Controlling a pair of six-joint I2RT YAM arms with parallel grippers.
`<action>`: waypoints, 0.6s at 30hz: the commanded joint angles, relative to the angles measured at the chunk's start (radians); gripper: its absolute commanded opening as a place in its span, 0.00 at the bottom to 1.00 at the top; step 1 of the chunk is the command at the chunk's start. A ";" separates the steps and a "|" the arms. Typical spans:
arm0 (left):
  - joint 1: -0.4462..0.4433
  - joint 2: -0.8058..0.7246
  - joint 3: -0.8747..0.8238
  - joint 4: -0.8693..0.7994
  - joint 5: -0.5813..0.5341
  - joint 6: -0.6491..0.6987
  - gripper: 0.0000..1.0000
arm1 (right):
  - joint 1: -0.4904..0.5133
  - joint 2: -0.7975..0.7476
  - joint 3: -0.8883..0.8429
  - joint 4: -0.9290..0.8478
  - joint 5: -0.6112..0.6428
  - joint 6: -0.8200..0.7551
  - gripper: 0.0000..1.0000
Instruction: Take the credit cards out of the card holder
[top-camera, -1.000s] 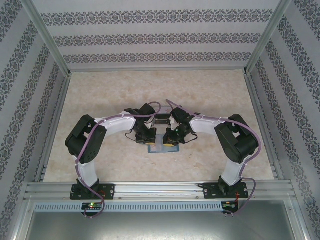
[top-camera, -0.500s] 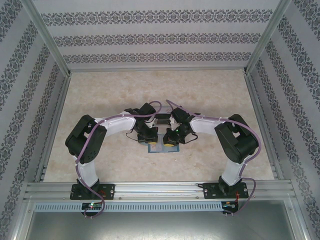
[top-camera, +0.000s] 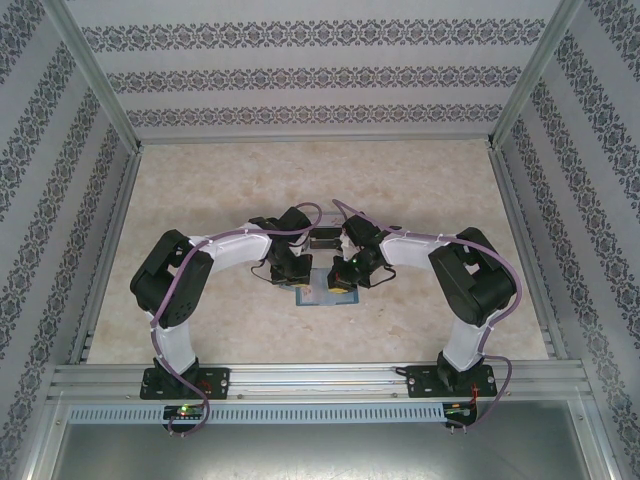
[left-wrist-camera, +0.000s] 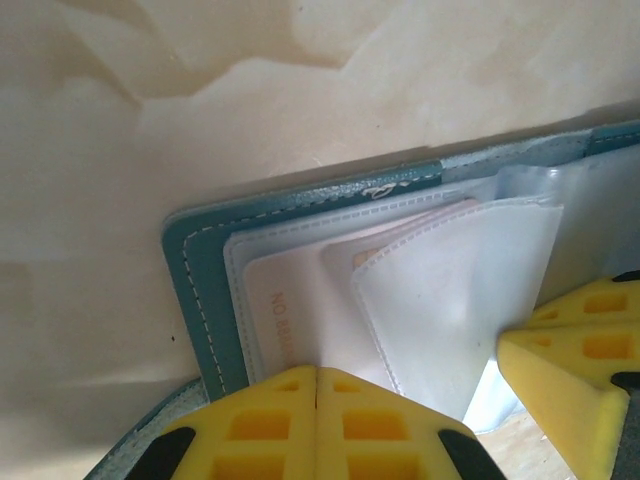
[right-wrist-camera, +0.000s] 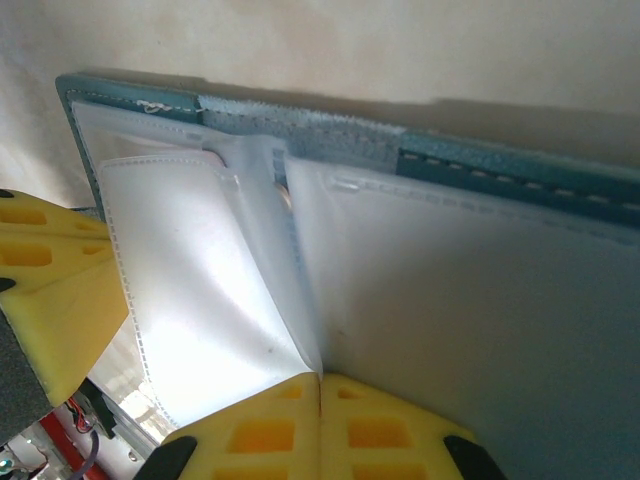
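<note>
Honestly, next to the overhead shot from a second ago I can barely spot a change. Both arms are hunched over the same spot in the middle of the table (top-camera: 200, 200), and the card holder (left-wrist-camera: 196, 272) hasn't budged: it's lying open and flat between the two wrists, nearer the arm bases than the far wall. From up there I can't see any difference in the jaws either.

Counts:
- one card holder, teal with pale stitching along the edge
- two grippers, both down on it
- clear plastic sleeves (left-wrist-camera: 300, 235) fanned out inside, at least three, but they overlap too much for an exact number
- one credit card (left-wrist-camera: 285, 325) I can actually make out, pale with orange-red lettering, tucked in a sleeve on the holder's left half

The left gripper (left-wrist-camera: 316, 390) has its yellow fingers pressed tight together at the near edge of that left half, right over the sleeve with the card in it. I can't tell if anything is actually caught between them.

The right gripper (right-wrist-camera: 320, 395) is squeezed closed too, and one lifted sleeve (right-wrist-camera: 205, 290) runs straight down into the seam between its fingers, so it looks like it's pinching that sleeve up off the stack. The two grippers sit just beside each other.
</note>
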 joint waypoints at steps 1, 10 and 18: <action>0.006 -0.012 -0.012 -0.025 -0.004 -0.027 0.03 | -0.010 0.033 -0.022 -0.029 0.037 -0.023 0.02; 0.004 -0.018 -0.087 0.164 0.117 -0.104 0.05 | -0.011 0.031 -0.022 -0.033 0.031 -0.024 0.03; 0.004 -0.051 -0.101 0.199 0.131 -0.109 0.06 | -0.011 0.030 -0.019 -0.035 0.028 -0.027 0.04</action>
